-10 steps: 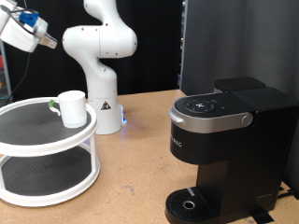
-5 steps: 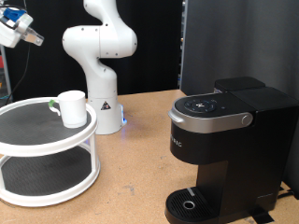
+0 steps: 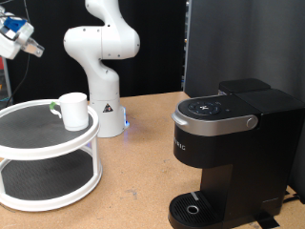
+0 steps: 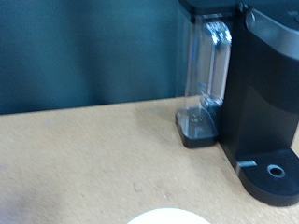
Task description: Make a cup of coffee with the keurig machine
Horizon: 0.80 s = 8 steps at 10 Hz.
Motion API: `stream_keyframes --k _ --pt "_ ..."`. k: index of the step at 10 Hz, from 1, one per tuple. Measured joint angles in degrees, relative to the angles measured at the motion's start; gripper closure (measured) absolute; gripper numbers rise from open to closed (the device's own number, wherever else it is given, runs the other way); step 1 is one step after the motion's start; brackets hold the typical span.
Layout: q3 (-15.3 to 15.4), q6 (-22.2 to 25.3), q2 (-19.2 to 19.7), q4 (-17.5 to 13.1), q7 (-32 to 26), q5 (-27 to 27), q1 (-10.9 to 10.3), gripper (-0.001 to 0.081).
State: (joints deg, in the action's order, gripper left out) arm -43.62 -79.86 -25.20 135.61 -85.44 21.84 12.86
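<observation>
I see the gripper (image 3: 34,49) high at the exterior view's top left, well above the stand, and I cannot tell whether its fingers are apart or together. The cup (image 3: 72,110) sits upright on the top tier of the white two-tier round stand (image 3: 48,143), near its right edge. The keurig machine (image 3: 233,153) stands on the bench (image 3: 133,181) at the right, lid down, drip tray bare.
</observation>
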Motion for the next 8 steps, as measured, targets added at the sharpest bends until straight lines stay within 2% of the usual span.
stream_keyframes --k 3,7,8 --pt "-0.16 -7.45 -0.08 5.02 -0.40 0.45 0.28 0.0804" --pt "-1.46 -13.62 -0.11 9.96 -3.45 0.59 0.44 0.0804" --pt "-1.89 -14.70 -0.11 10.94 -4.23 0.65 0.45 0.0765"
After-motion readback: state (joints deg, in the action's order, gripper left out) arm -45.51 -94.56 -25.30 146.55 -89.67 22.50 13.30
